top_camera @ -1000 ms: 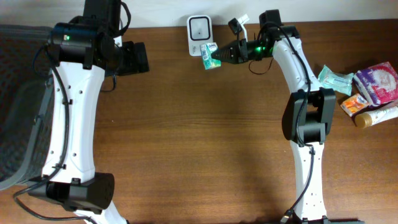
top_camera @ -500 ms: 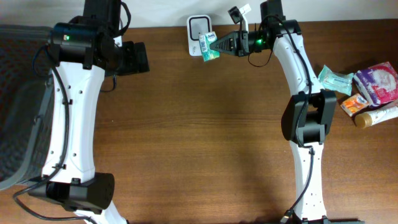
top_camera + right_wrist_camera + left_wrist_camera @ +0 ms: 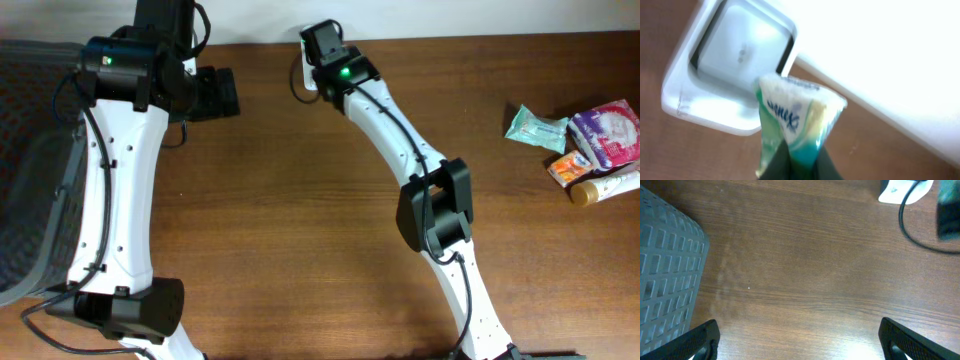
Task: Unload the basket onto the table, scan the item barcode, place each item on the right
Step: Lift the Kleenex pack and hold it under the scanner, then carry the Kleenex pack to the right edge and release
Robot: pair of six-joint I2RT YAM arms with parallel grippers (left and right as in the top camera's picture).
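Right arm (image 3: 395, 125) reaches to the far edge of the desk (image 3: 300, 200), right claw (image 3: 797, 162) clamped on a green-white packet (image 3: 792, 120) before the scanner (image 3: 735, 60); left claw (image 3: 800, 340) hangs wide above the desk.

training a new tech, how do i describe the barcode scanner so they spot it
Go to the wooden table, back edge, near the middle. The scanner stands facing the green packet in the right gripper: the only white box with a dark-rimmed window.
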